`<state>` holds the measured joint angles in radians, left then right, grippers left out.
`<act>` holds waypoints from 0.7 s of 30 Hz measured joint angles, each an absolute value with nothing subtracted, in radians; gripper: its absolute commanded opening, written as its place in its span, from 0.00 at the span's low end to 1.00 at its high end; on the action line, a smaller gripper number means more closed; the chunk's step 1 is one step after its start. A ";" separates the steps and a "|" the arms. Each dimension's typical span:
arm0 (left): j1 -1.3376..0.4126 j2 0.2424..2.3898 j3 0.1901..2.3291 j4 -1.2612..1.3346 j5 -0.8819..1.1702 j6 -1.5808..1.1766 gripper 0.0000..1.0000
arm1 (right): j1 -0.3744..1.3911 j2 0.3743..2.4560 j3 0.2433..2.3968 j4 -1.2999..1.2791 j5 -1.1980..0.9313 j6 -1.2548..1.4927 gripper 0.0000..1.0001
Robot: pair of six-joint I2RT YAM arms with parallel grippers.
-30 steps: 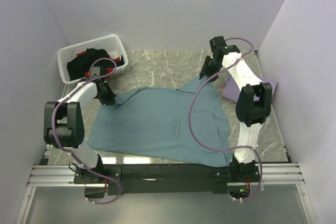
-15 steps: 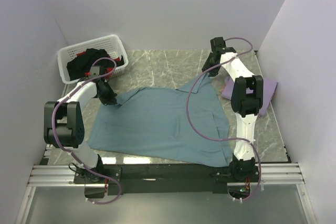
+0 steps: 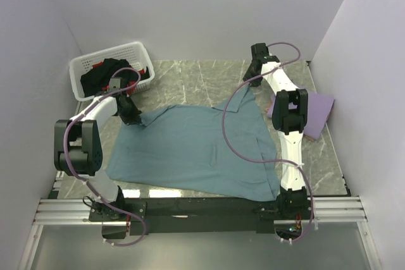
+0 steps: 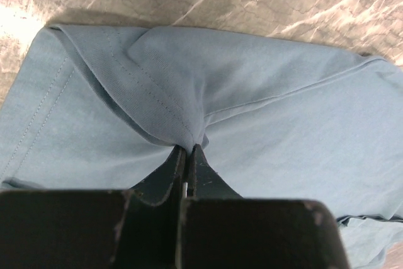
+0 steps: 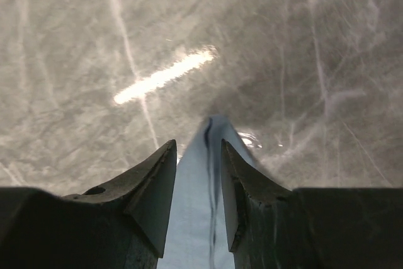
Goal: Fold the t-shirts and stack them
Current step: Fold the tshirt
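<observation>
A large teal t-shirt (image 3: 196,150) lies spread on the marble table. My left gripper (image 3: 132,117) is shut on a fold of its left sleeve area; the wrist view shows the cloth (image 4: 189,92) pinched between the closed jaws of that gripper (image 4: 189,147). My right gripper (image 3: 251,83), at the far right, is part open around the shirt's far right corner, with a strip of teal cloth (image 5: 204,174) between its fingers (image 5: 197,145). A lavender t-shirt (image 3: 311,115) lies folded at the right. Black (image 3: 111,75) and red (image 3: 99,65) t-shirts sit in the basket.
A white slotted basket (image 3: 136,50) stands at the back left by the left wall. Grey walls close in the left, back and right. The right arm's purple cable (image 3: 231,137) hangs over the teal shirt. A metal rail (image 3: 202,207) runs along the near edge.
My right arm has stretched toward the back wall and lowered its gripper to the teal shirt's far right corner. My left gripper has shifted very little and keeps its hold.
</observation>
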<state>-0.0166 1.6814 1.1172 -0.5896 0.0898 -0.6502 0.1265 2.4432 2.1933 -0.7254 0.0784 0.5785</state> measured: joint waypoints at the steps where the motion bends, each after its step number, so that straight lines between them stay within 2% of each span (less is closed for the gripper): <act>1: -0.017 1.683 1.120 -0.589 0.090 -0.650 0.01 | 0.126 2.443 2.185 -0.727 0.086 0.579 0.41; 11: -0.017 1.713 1.144 -0.591 0.090 -0.651 0.01 | 0.126 2.443 2.154 -0.731 0.102 0.576 0.40; 21: -0.017 1.718 1.147 -0.591 0.090 -0.651 0.01 | 0.126 2.455 2.169 -0.733 0.084 0.575 0.34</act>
